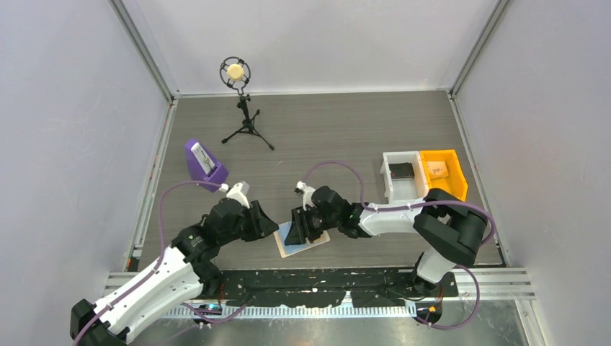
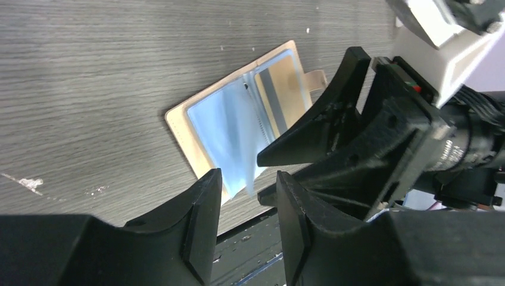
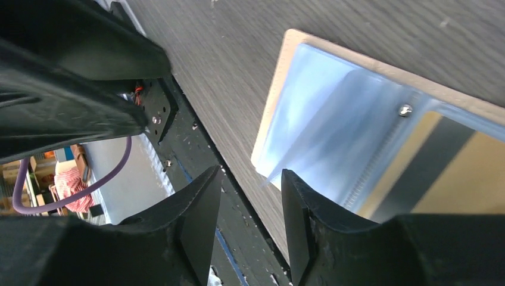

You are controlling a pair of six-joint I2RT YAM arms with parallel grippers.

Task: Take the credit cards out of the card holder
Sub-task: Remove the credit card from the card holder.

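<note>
Credit card [image 2: 280,89], orange-yellow, likely stiff, light and slick, sits in a floppy clear sleeve of the card holder [image 2: 178,122] lying open at the table's [image 2: 89,89] near edge; best pinched by an exposed edge; left gripper [image 2: 247,176] and right gripper [image 3: 250,173] part-open, empty.

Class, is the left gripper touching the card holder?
Cannot tell. Left wrist view: the card holder's sleeve stands between the left gripper's parted fingers; no plain contact or gap.
</note>
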